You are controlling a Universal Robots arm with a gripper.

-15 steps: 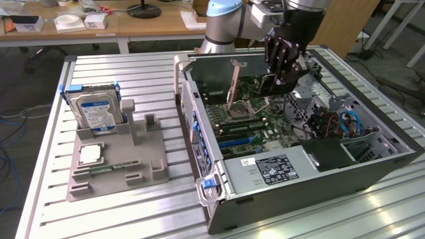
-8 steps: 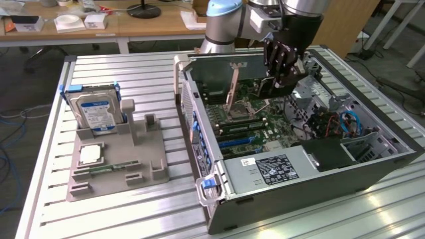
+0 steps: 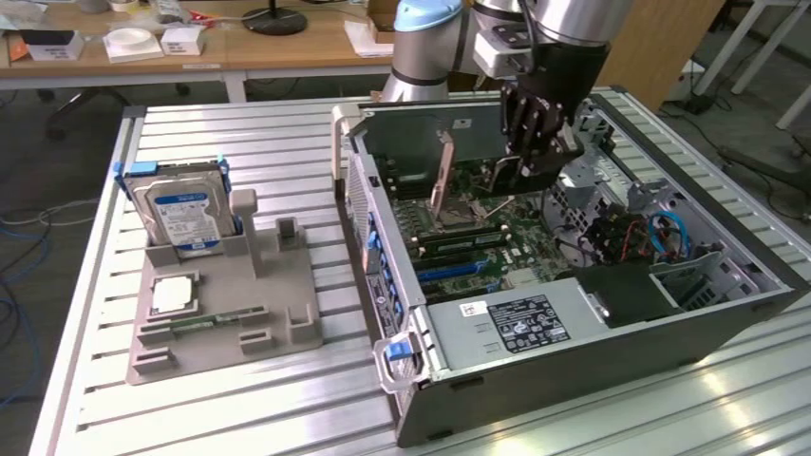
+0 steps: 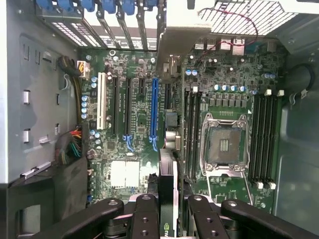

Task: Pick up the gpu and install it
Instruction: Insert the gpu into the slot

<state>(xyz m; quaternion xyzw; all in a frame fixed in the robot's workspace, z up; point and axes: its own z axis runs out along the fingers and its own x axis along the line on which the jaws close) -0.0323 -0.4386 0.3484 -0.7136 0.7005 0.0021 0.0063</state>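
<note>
Your pincer is squeezing the gpu by its thin edge, so the picking up is done. The card is hanging inside the open computer case, just beside the long blue slot, and I'm judging it's not pushed in yet. The stickers on the grey box are looking too tiny to read.

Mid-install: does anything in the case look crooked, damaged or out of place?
Nothing looks damaged or spilled. The gripper holds the gpu edge-on, parallel to the long blue slot, not askew. One oddity: the card appears to sit beside that slot rather than over it, though the camera angle may cause that.
</note>
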